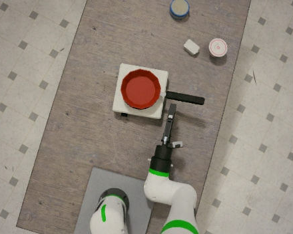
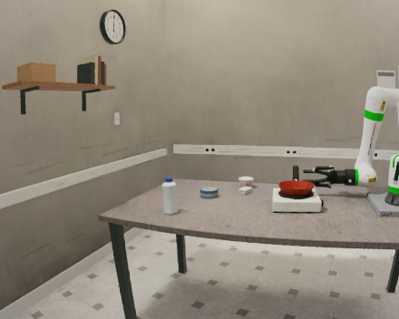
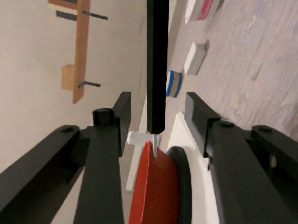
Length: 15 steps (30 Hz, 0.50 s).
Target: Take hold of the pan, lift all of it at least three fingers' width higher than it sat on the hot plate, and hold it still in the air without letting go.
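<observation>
Red pan (image 1: 140, 88) sits on white hot plate (image 1: 121, 107), mid-surface (image 1: 90, 139); black handle (image 1: 185, 98) points to 3 o'clock. Gripper (image 1: 171, 110) lies at 5 o'clock of the pan, just short of the handle, part-spread, holding nothing. Advance until both fingers straddle the handle near the rim, then close firmly before lifting.

Plain room: tiled floor (image 2: 268, 290), wall clock (image 2: 112, 26), bookshelf (image 2: 55, 85).
</observation>
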{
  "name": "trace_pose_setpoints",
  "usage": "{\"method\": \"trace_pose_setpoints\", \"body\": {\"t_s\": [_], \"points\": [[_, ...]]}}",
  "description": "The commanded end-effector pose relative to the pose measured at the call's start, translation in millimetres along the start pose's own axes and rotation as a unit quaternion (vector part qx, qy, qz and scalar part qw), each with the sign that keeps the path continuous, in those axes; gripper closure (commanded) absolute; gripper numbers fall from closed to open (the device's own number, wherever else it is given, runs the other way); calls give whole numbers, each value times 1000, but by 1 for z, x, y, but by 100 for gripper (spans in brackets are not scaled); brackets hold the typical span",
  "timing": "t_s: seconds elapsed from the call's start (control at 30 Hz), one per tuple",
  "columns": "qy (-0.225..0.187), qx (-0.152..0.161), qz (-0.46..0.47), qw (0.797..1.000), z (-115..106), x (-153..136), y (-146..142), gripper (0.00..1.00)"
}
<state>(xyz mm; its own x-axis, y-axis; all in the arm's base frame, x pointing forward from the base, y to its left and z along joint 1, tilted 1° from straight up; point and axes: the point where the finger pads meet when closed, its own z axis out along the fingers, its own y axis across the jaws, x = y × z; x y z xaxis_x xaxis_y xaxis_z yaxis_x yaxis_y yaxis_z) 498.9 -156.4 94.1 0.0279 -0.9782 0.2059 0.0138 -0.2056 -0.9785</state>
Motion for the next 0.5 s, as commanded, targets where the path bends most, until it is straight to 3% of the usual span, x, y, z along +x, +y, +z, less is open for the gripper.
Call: {"method": "trace_pose_setpoints", "body": {"t_s": [0.0,0.47], "points": [[0,0,0,1000,4,0,0,59],[0,0,0,1000,24,0,0,59]]}}
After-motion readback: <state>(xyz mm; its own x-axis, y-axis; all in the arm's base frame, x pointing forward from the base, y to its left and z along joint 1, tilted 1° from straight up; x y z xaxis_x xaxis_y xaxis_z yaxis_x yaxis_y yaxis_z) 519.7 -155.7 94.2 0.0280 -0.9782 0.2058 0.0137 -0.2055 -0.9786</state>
